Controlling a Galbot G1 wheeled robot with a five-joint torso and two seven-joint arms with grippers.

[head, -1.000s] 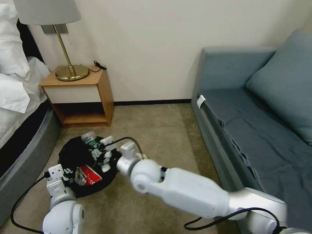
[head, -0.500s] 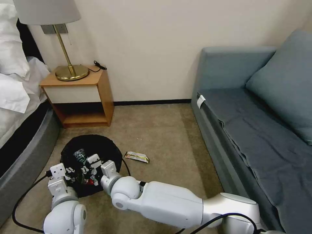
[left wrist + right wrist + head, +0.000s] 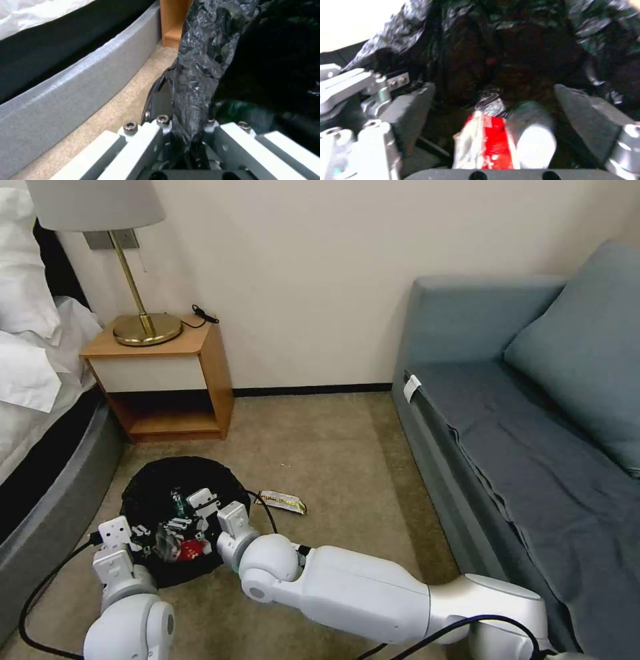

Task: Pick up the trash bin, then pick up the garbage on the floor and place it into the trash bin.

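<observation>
The trash bin [image 3: 170,473], lined with a crinkly black bag [image 3: 200,62], is near the bed. My left gripper [image 3: 130,533] is shut on its near rim, pinching the bag [image 3: 188,132]. Over the bin's mouth my right gripper [image 3: 190,513] is open, with its jaws wide apart and nothing between them [image 3: 493,110]. Below it, inside the bin, lie garbage pieces: a red-and-white packet [image 3: 486,142] [image 3: 193,550] and a clear bottle [image 3: 531,132] with a green label [image 3: 176,505]. A flat silvery-gold snack wrapper [image 3: 283,502] lies on the carpet to the right of the bin.
The grey bed base [image 3: 47,507] runs close along the bin's left. A wooden nightstand [image 3: 167,373] with a brass lamp [image 3: 143,323] stands behind it by the wall. A blue-grey sofa [image 3: 520,447] fills the right. Open carpet [image 3: 333,447] lies between.
The right gripper held the bottle over the bin's far side a second ago. It has since let go and moved lower over the bin. The bottle now lies inside the bin.
</observation>
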